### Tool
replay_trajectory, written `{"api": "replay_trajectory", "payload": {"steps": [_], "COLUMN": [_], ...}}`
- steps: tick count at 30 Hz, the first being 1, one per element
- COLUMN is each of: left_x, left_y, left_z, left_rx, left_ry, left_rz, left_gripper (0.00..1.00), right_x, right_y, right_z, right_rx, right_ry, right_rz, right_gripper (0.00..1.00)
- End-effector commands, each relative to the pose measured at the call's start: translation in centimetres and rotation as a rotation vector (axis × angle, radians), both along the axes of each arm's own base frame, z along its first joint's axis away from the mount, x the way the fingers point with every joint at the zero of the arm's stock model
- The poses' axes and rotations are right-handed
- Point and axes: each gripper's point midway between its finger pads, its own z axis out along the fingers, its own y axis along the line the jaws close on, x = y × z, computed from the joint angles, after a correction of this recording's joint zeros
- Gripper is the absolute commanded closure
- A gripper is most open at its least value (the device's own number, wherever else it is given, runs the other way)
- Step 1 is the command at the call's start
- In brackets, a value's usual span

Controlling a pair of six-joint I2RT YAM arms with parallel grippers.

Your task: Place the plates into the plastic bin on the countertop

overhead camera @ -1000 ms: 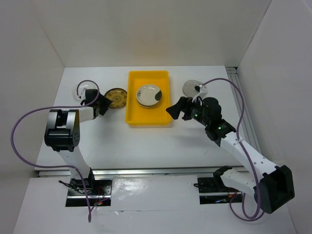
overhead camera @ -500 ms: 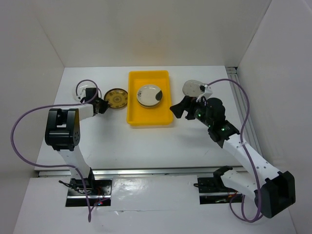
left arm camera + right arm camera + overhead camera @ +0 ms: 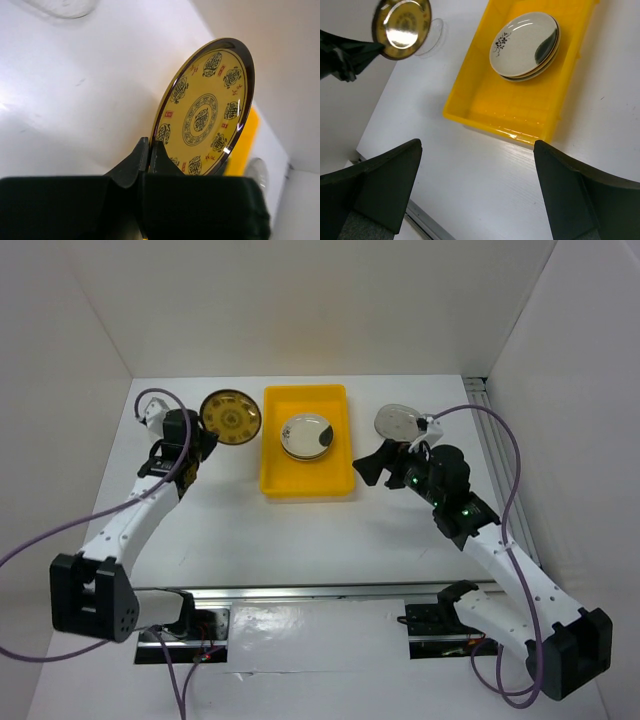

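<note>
Plain white walls [image 3: 300, 310] enclosing white countertop [image 3: 300, 540]

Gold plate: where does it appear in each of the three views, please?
Top view: gold plate at upper left, beside the yellow bin.
Left wrist: gold plate in the centre, pinched by the left tool.
Right wrist: gold plate in the top left corner.
Shared landmark: the yellow bin.

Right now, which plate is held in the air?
The gold-brown plate, pinched at its rim by the left gripper; the cream ones lie in the yellow bin, the grey one on the countertop.
</note>
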Motion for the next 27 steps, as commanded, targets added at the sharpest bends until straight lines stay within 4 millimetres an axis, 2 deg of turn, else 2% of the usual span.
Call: {"api": "replay_trajectory", "payload": {"steps": [1,4,5,6,7,8,9,10,11,12,15,17,18,19,21,22,26,27], "left_x": [0.1,0.7,1.3,1.8,2.8,3.8,4.3,4.8,6.0,7.0,8.5,9.1,9.6,10.0,10.5,10.5,11.2,11.4], "left_y": [-1.5,-5.6,-7.2,-8.3,-9.5,-11.0,-12.2,-13.5,-14.3,-15.6,-17.6,-18.3,-18.4,-18.6,-18.8,-19.1,-19.2,-19.0], "left_z": [5.9,6.1,7.2,7.2,5.7,6.9,6.9,6.6,4.3,5.7,3.6,3.0,3.0,1.4,1.1,-0.3,-1.1,-2.3], "left_rx": [0.053,0.018,-0.002,-0.015,-0.016,-0.020,-0.045,-0.050,-0.055,-0.062,-0.062,-0.058,-0.058,-0.066,-0.066,-0.062,-0.064,-0.055], "left_ry": [-0.181,-0.197,-0.234,-0.238,-0.207,-0.246,-0.247,-0.247,-0.195,-0.225,-0.150,-0.134,-0.126,-0.089,-0.071,-0.040,-0.015,0.020], "left_rz": [-0.078,-0.246,-0.314,-0.350,-0.394,-0.444,-0.502,-0.546,-0.576,-0.606,-0.626,-0.629,-0.628,-0.624,-0.623,-0.623,-0.609,-0.593], "left_gripper": [1.00,1.00,1.00,1.00,1.00,1.00,1.00,1.00,1.00,1.00,1.00,1.00,1.00,1.00,1.00,1.00,1.00,1.00], "right_x": [-0.4,-0.5,-0.6,-0.9,-0.8,-0.9,-1.0,-1.1,-1.2,-1.4,-1.9,-1.8,-1.9,-2.0,-2.1,-2.2,-2.3,-2.4], "right_y": [-1.0,-1.3,-1.3,-1.4,-1.6,-1.6,-2.0,-2.0,-2.3,-2.3,-2.5,-2.8,-2.9,-2.9,-2.9,-3.0,-3.2,-3.2], "right_z": [0.0,0.0,0.3,0.4,0.4,0.8,1.3,1.1,1.2,1.5,1.5,1.3,1.6,1.4,1.6,1.4,1.5,0.9], "right_rx": [-0.018,-0.028,-0.025,-0.024,-0.026,-0.021,-0.015,-0.011,-0.013,-0.008,-0.011,-0.015,-0.010,-0.015,-0.011,-0.015,-0.017,-0.021], "right_ry": [-0.005,-0.009,-0.018,-0.019,-0.020,-0.031,-0.045,-0.032,-0.033,-0.044,-0.038,-0.030,-0.039,-0.030,-0.038,-0.028,-0.031,-0.021], "right_rz": [-0.033,-0.040,-0.040,-0.040,-0.050,-0.050,-0.060,-0.062,-0.072,-0.072,-0.072,-0.081,-0.081,-0.081,-0.081,-0.081,-0.092,-0.092], "right_gripper": [0.00,0.00,0.00,0.00,0.00,0.00,0.00,0.00,0.00,0.00,0.00,0.00,0.00,0.00,0.00,0.00,0.00,0.00]}}
